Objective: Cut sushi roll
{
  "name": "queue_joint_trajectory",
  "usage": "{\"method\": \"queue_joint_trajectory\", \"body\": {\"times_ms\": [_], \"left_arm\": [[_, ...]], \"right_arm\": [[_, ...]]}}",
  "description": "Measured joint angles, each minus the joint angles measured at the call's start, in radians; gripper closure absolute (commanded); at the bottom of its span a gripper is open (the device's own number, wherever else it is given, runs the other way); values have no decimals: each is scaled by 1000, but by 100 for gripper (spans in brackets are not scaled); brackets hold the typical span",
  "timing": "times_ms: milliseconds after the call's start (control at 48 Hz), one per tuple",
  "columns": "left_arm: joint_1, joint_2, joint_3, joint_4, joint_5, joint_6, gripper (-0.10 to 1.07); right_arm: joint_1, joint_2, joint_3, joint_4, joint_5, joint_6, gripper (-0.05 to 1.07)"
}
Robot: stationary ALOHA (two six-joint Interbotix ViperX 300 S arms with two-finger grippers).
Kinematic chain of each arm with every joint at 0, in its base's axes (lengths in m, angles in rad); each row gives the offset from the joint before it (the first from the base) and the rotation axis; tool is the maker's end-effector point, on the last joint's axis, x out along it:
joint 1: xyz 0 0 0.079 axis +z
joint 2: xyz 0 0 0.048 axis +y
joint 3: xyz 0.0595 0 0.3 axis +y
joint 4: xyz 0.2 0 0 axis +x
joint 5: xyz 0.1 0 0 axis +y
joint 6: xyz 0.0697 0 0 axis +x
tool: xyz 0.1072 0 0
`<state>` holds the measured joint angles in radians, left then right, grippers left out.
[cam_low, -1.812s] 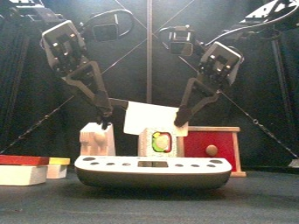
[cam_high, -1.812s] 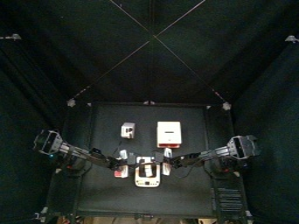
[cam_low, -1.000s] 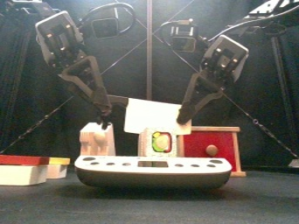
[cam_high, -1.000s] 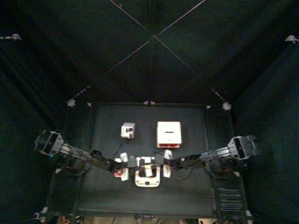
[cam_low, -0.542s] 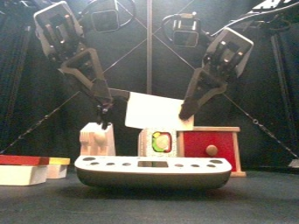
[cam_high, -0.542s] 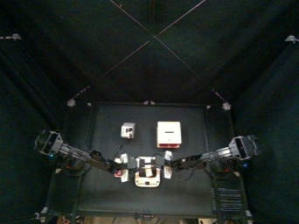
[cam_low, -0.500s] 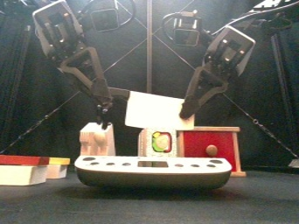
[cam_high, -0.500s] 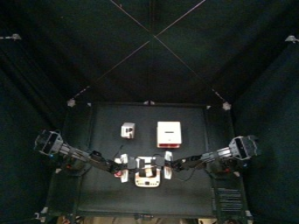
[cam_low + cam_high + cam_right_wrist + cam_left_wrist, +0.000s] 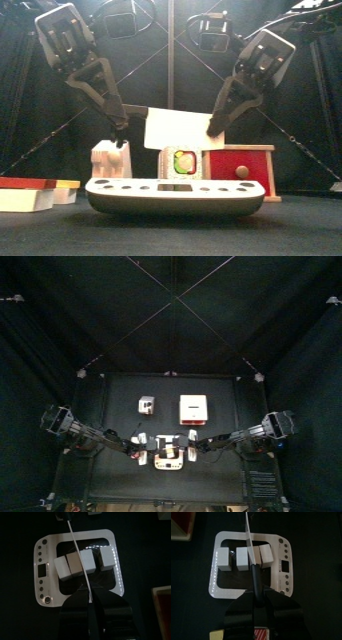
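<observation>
Both grippers, left [image 9: 256, 594] and right [image 9: 90, 597], clench one white blade [image 9: 177, 128] above the sushi roll [image 9: 244, 558]. The board [image 9: 174, 196] hides the roll's base from the front.

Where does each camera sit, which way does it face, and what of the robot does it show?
Top view: high above, facing down at a slant on the table; both arms enter from the sides.
Front view: at the table's front edge, facing level across the tray; both arms hang behind, holding the blade.
Left wrist view: on the left arm, looking past the left gripper at the sushi roll.
Right wrist view: on the right arm, looking past the right gripper.
Shared: both wrist views show the blade edge-on over the roll.
</observation>
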<state>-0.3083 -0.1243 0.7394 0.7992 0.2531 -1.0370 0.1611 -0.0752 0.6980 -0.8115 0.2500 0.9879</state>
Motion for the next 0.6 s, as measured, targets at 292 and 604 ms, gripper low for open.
{"method": "queue_joint_trajectory", "body": {"times_ms": [292, 604], "left_arm": [[0, 17, -2, 0, 2, -2, 56], [0, 49, -2, 0, 2, -2, 56]], "right_arm": [[0, 23, -2, 11, 2, 2, 83], [0, 61, -3, 20, 2, 2, 83]]}}
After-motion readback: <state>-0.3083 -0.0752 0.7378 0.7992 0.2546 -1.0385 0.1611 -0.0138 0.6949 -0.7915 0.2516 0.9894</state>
